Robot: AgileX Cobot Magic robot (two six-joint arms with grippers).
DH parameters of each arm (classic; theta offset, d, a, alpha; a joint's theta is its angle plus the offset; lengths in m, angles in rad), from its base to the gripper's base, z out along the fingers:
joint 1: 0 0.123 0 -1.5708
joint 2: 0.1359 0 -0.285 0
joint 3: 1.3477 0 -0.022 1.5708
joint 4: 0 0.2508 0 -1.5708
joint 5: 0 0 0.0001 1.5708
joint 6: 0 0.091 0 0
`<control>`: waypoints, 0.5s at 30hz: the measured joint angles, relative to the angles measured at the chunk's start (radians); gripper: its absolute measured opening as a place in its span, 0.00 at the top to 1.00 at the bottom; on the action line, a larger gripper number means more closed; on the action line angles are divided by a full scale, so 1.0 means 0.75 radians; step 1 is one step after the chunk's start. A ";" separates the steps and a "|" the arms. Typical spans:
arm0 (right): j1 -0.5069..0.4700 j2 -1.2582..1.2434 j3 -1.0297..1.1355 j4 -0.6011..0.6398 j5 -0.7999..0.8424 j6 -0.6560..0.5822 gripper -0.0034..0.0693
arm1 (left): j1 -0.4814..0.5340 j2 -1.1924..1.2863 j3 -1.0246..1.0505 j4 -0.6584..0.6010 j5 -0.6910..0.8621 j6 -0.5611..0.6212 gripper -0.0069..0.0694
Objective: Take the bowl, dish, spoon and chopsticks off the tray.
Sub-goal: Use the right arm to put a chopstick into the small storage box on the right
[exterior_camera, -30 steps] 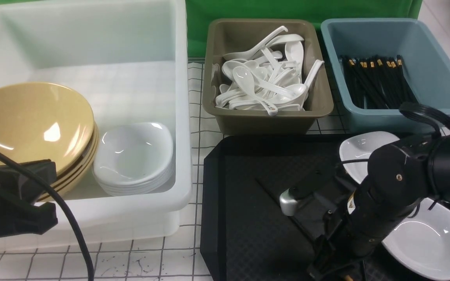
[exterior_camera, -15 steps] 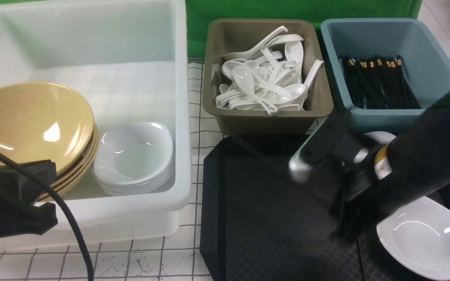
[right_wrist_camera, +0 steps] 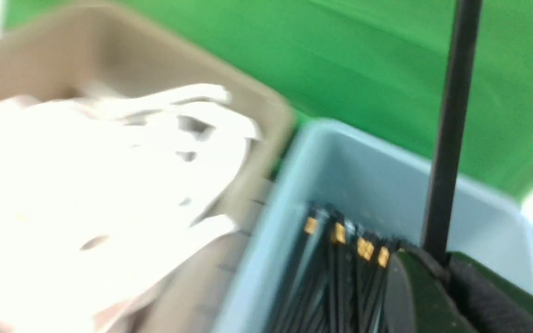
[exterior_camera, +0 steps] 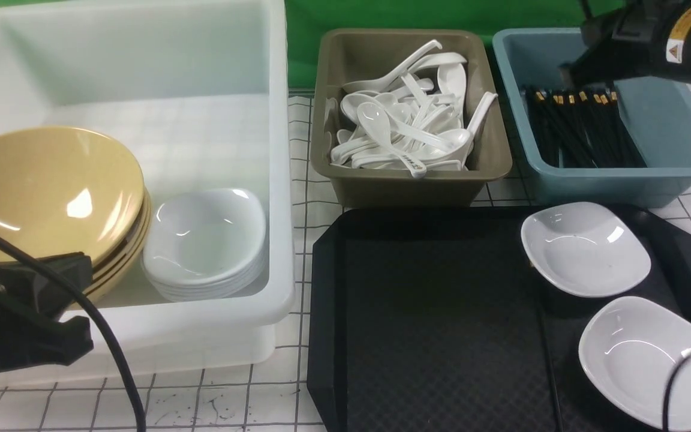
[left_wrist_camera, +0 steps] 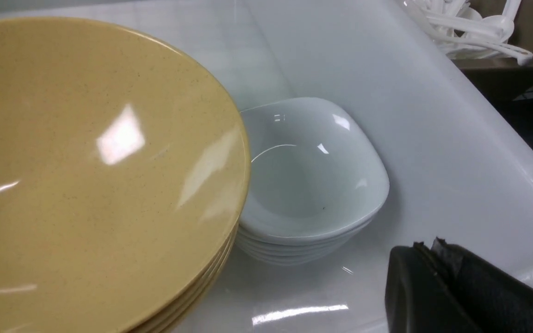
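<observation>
The right fingers (right_wrist_camera: pixel 410 296) are closed on the chopsticks (right_wrist_camera: pixel 447 138), which rise from between them as one thin black line. We cannot tell whether it is one stick or two. These fingers hang over the blue tub (exterior_camera: pixel 663 138), where many black sticks (exterior_camera: pixel 579 129) lie, and we cannot tell if they touch them.

The left fingers (left_wrist_camera: pixel 414 291) are pressed together with no gap, and they hold nothing. They are high over the near side of the white tub (exterior_camera: pixel 279 180). In this tub the bowl (exterior_camera: pixel 51 186) lies on top of a pile of the same yellow bowls, just beside a stack of white dishes (exterior_camera: pixel 204 240).

The spoon (exterior_camera: pixel 412 161), with dark marks on its handle, lies in the olive tub (exterior_camera: pixel 405 186) on the heap of plain spoons (exterior_camera: pixel 399 114).

On the right part of the tray (exterior_camera: pixel 441 336) we see the far dish (exterior_camera: pixel 585 249) and the near dish (exterior_camera: pixel 651 360), close to one another. The tray lies on the gridded tabletop (exterior_camera: pixel 231 396).
</observation>
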 joint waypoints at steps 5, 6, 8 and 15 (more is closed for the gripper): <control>-0.064 0.280 -0.221 0.001 0.158 0.211 0.66 | 0.000 0.000 0.003 0.000 -0.005 0.000 0.92; -0.064 0.325 -0.277 0.013 0.265 0.220 0.60 | 0.000 0.000 0.003 0.000 -0.005 0.000 0.92; -0.061 0.351 -0.332 0.061 0.405 0.197 0.53 | 0.000 0.000 0.003 0.000 -0.005 0.000 0.92; -0.058 0.277 -0.452 0.603 1.062 -0.387 0.47 | -0.001 0.000 0.003 0.000 -0.005 0.000 0.92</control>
